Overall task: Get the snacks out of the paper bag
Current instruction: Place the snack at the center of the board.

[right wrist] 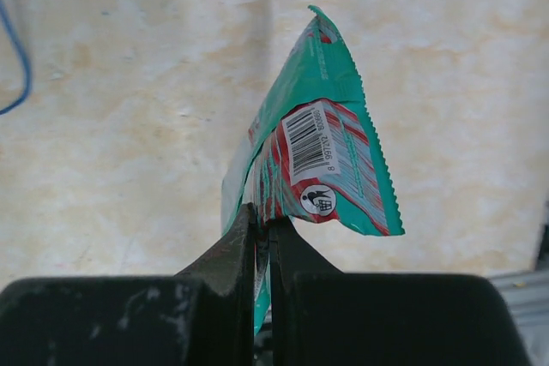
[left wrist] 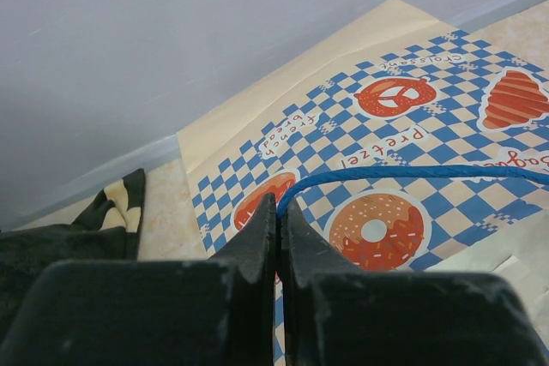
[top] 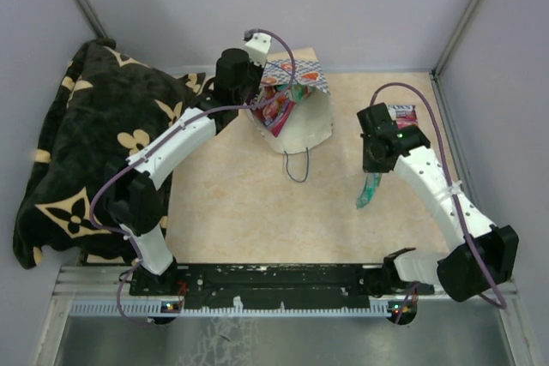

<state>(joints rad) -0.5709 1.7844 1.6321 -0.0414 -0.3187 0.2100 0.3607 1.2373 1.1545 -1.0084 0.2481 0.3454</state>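
The paper bag (top: 300,126) lies open on its side at the table's back middle, with purple-pink and other snack packets (top: 279,107) showing in its mouth. My left gripper (top: 259,90) is at the bag's left rim, shut on its thin blue string handle (left wrist: 412,171). The left wrist view shows the bag's checkered band (left wrist: 446,117) just beyond the closed jaws (left wrist: 279,207). My right gripper (top: 376,171) is shut on a teal snack packet (top: 369,193), held above the table right of the bag. The packet (right wrist: 317,143) hangs down from the jaws (right wrist: 264,222), barcode side showing.
A pink packet (top: 401,113) lies on the table behind the right gripper. The black floral blanket (top: 86,143) is heaped at the left, off the beige mat (top: 257,212). The bag's other blue handle (top: 298,165) hangs onto the mat. Grey walls stand close behind.
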